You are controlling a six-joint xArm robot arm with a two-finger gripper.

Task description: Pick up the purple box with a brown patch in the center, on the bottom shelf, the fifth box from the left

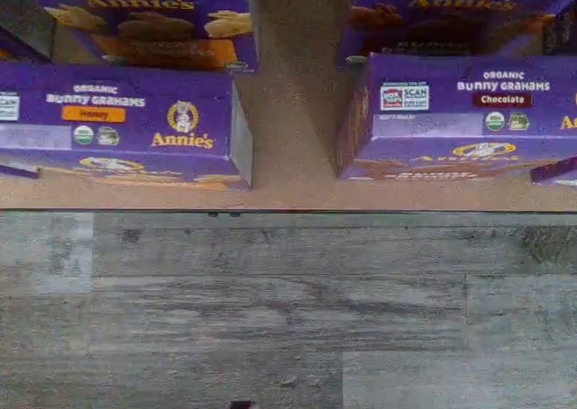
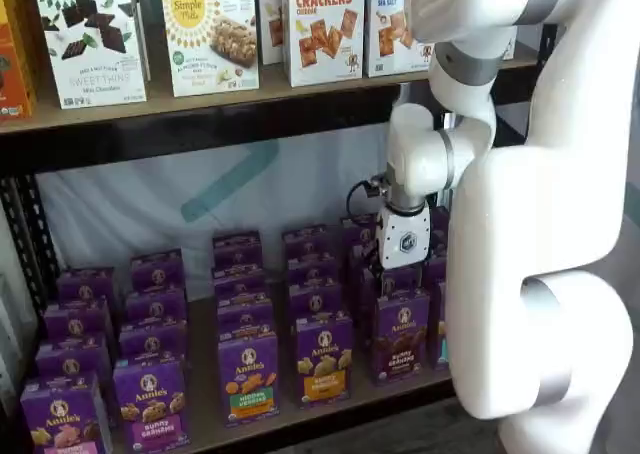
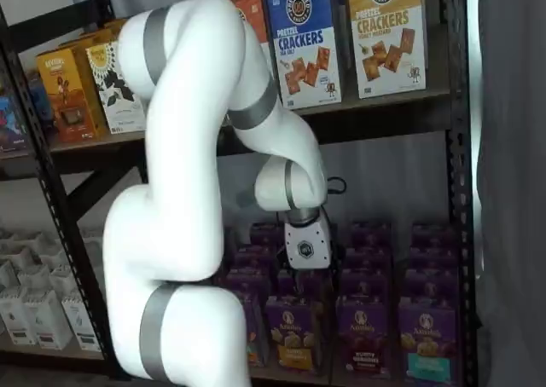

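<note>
The purple box (image 2: 402, 336), an Annie's chocolate Bunny Grahams carton with a dark brown patch, stands at the front of its row on the bottom shelf (image 2: 203, 406). It shows in both shelf views (image 3: 365, 334). In the wrist view its top reads "Chocolate" (image 1: 469, 112), with a gap of bare board (image 1: 288, 112) between it and the honey carton (image 1: 122, 121). My gripper (image 2: 397, 279) hangs in front of the shelf edge, between the honey and chocolate rows. Its fingers blend into the dark cartons, but they are open.
Rows of purple Annie's cartons fill the bottom shelf, with a yellow-orange panel carton (image 2: 322, 359) and a green label one (image 2: 248, 374) alongside. The upper board (image 2: 250, 94) carries cracker boxes. A black rack post (image 3: 465, 182) stands at the right. Grey wood floor (image 1: 288, 319) lies in front.
</note>
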